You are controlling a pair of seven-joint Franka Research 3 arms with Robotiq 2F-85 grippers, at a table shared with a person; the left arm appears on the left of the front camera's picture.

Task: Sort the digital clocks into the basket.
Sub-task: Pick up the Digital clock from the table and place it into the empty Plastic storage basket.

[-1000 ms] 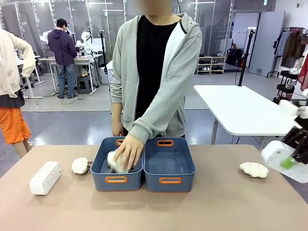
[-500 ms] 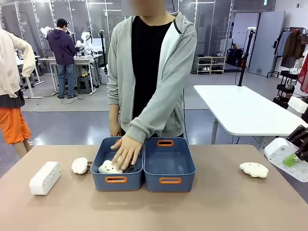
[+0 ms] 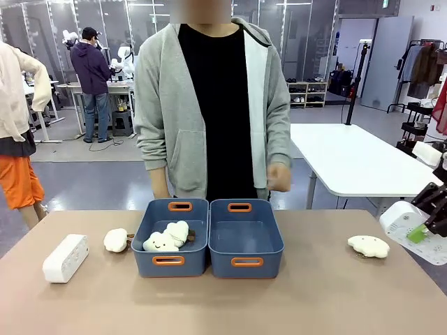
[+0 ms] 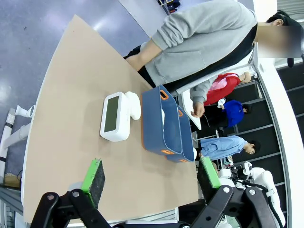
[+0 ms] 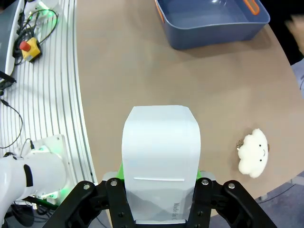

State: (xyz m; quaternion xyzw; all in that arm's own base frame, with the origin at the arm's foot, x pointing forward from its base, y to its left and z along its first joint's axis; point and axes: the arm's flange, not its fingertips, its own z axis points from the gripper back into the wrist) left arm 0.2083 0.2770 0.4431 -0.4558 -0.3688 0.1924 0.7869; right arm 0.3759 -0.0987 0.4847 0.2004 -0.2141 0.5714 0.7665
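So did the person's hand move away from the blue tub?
Yes. The person's hand has lifted out of the left tub, going up and toward picture right, past its far rim.

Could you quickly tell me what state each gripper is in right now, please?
Left gripper: open, holding nothing.
Right gripper: closed on a digital clock.

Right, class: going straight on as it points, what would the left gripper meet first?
Likely the left gripper meets the wall of the nearer blue basket, or table just before it; depth unclear.
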